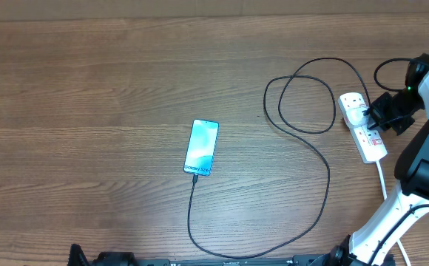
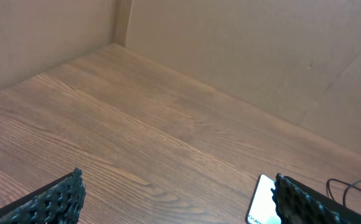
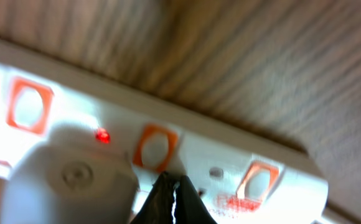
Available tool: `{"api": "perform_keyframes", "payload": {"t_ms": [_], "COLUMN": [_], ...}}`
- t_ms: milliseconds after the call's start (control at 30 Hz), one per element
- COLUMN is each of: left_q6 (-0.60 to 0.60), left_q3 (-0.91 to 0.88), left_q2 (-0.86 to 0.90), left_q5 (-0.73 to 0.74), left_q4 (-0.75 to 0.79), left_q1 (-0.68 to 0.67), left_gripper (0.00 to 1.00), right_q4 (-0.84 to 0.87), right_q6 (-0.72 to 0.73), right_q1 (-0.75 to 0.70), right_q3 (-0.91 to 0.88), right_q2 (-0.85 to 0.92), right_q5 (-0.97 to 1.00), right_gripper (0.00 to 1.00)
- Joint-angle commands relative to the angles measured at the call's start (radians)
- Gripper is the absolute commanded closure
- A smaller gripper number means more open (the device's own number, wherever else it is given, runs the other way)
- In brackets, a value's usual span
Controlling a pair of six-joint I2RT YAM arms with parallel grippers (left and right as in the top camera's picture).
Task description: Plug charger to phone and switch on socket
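The right arm bends in from the table's near right corner, its right hand [image 1: 383, 112] tipped onto the white elongated power strip [image 1: 364, 129], fingertips pinched together just beside an orange-ringed switch [image 3: 155, 148]; a small red light [image 3: 101, 134] glows nearby. The left hand [image 2: 180, 205] hangs over the wooden table [image 1: 89, 111], fingers spread wide, empty. The long thin black cable [image 1: 325, 177] loops from its white adapter [image 1: 353, 112] on the strip to the slim teal-screened phone [image 1: 202, 147] lying mid-table

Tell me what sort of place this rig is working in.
Probably a staged test bench, not a home: wood-grain table boxed in by plain brown panels, with a phone, charger and socket strip laid out.
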Motion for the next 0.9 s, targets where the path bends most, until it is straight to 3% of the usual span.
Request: {"api": "perform_keyframes", "payload": {"t_ms": [0,300,400,467,633,733,867], "left_q6": [-0.006,-0.006,-0.006,-0.006,-0.006,-0.006,-0.006], "left_q3": [0.001,0.001,0.001,0.001,0.001,0.001,0.001], "left_q2": [-0.005,-0.005,-0.005,-0.005,-0.006,-0.006,-0.006], "left_q5": [-0.011,-0.011,-0.011,-0.011,-0.011,-0.011,-0.011], "left_q4": [0.001,0.001,0.0,0.001,0.0,0.001,0.001], "left_q1": [0.005,0.006,0.008,0.029,0.064,0.064,0.064], "left_gripper": [0.0,0.0,0.0,0.0,0.01,0.0,0.01], "right_q4": [-0.046,-0.052,0.11,0.36,0.698,0.718,0.59], "right_q6": [0.0,0.002,0.027,0.124,0.129,0.072,-0.016], "right_q1": [0.0,0.005,0.004,0.004,0.004,0.004,0.006], "right_q3": [0.06,0.215,0.246,0.248,0.248,0.248,0.246], "right_q2": [-0.081,-0.52,-0.699,-0.84,-1.003,-1.064,-1.118], "right_q5": [0.039,-0.031,-0.167,-0.296,-0.371,-0.372,-0.372], "right_gripper": [0.96,0.96,0.96,0.96,0.96,0.94,0.91]}}
